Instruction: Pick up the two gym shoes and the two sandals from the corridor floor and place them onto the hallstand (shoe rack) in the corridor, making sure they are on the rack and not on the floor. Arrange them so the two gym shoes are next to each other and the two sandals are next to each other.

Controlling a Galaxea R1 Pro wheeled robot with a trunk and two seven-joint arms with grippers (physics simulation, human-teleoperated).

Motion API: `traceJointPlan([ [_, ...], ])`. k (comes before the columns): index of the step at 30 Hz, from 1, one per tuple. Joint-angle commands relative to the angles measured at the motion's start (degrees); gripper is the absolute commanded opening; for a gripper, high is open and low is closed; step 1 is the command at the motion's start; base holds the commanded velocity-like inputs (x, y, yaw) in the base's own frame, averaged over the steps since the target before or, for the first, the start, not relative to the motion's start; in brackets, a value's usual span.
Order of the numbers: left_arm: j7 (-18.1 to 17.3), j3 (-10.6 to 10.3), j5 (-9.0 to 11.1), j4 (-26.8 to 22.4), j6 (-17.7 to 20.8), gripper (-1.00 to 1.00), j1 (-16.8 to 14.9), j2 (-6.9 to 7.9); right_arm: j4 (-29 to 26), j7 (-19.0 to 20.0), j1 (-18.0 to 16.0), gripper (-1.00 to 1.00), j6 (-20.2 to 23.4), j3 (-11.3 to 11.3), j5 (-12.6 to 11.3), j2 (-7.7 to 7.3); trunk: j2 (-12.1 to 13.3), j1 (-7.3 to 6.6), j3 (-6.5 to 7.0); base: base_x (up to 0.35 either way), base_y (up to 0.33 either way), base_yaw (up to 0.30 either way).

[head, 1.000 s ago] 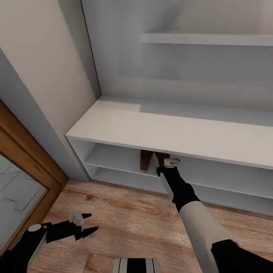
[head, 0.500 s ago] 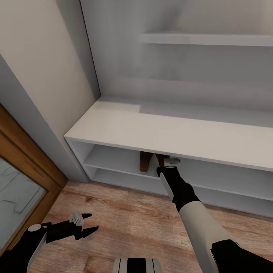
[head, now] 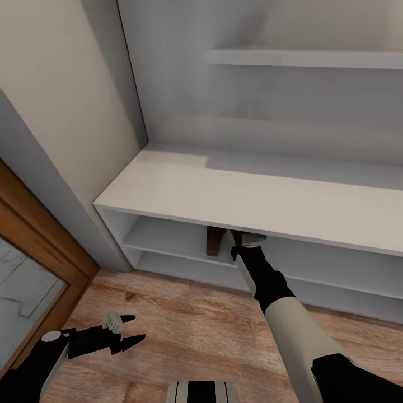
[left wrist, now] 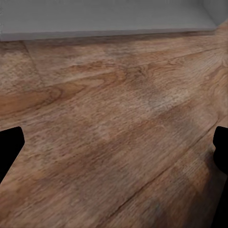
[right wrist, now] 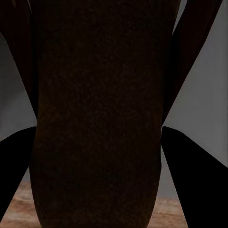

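The light-grey hallstand (head: pixel 224 193) stands against the wall ahead. On its upper low shelf a dark-brown sandal (head: pixel 213 240) stands under the bench top. Right beside it is a second sandal (head: pixel 239 235), with my right gripper (head: pixel 249 239) reaching into the shelf and shut on it. In the right wrist view that sandal (right wrist: pixel 97 114) sits between the two black fingers (right wrist: pixel 14 175). My left gripper (head: pixel 131 328) hangs open over the corridor floor (head: pixel 196 319) at the lower left; in its wrist view bare planks (left wrist: pixel 114 123) lie between the fingertips (left wrist: pixel 9 147). The gym shoes are out of view.
A wood-framed door (head: pixel 33 246) stands at the left, close to the rack's left end. A wall shelf (head: pixel 302 57) hangs above the bench top. Wooden floor stretches between the rack and my base (head: pixel 201 392).
The head view has shifted a little, so the rack sits slightly lower and further left in the picture. Both arms stay as they were.
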Motion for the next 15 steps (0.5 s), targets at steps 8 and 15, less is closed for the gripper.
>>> traceJointPlan([
  [8,-0.31,0.18,-0.14,-0.06,0.55,1.0,-0.02,0.02,-0.05,-0.36,-0.03,-1.0,0.27,0.11,-0.18,0.0,-0.02,-0.01,-0.04,0.031,0.0,0.0],
  [15,-0.31,0.16,-0.14,-0.06,0.55,1.0,-0.02,0.03,-0.05,-0.37,-0.03,-1.0,0.28,0.11,-0.18,0.0,-0.02,-0.01,-0.04,0.025,0.0,0.0],
])
